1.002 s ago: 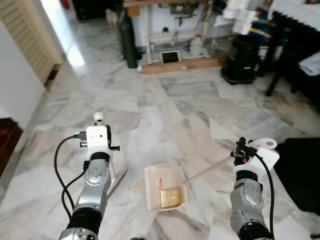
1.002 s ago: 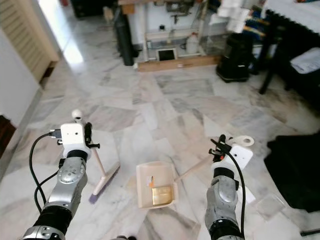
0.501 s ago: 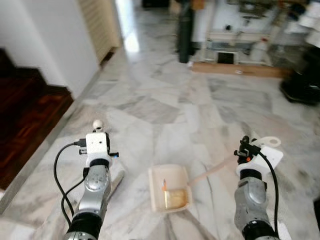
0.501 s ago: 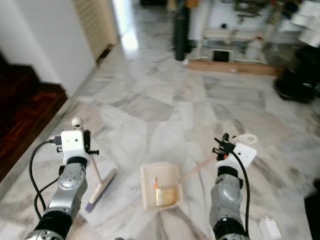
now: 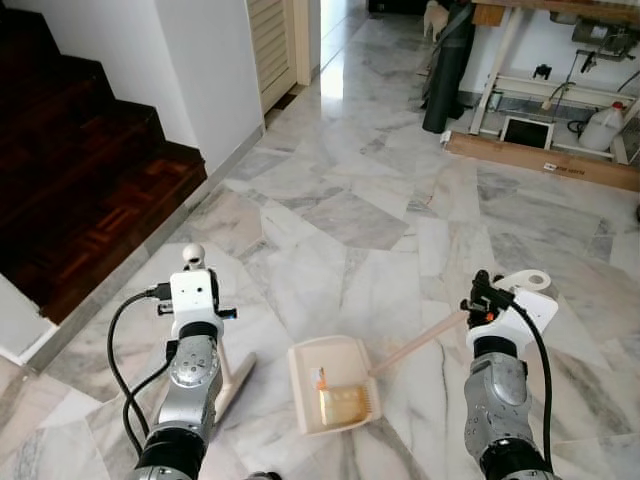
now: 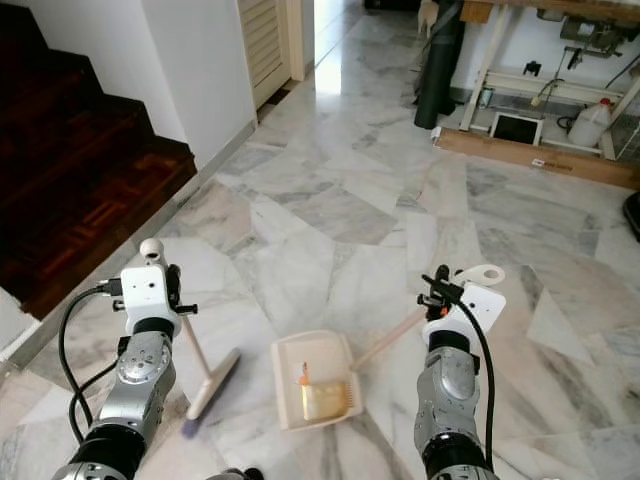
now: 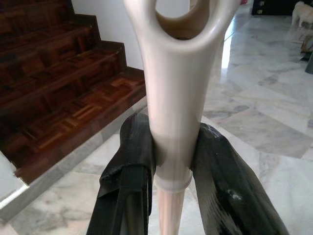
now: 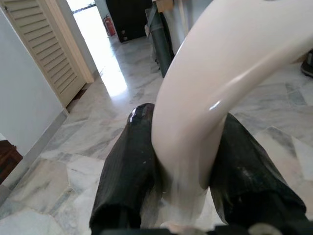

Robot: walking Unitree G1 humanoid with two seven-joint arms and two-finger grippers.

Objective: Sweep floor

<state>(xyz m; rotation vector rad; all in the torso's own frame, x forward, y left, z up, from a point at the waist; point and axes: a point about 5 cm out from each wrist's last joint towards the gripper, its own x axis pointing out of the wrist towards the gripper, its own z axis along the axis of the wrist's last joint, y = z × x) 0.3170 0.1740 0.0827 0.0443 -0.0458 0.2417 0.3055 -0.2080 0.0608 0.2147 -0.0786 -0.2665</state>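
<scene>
Marble floor point(image 5: 330, 220), dustpan point(image 5: 335, 385), broom point(image 6: 205, 375)

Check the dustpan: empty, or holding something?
Holding something: the dustpan, flat on the marble, carries a yellowish piece and a small orange bit.

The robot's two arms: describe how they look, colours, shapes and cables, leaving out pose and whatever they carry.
Both arms are jointed silver metal cylinders with black bands. The left arm ends in a white boxy wrist block, with a black cable looping out from its side and back down. The right arm carries a similar white block with a black cable down its outer side. The left claw and right claw each have two thick matte black fingers.
</scene>
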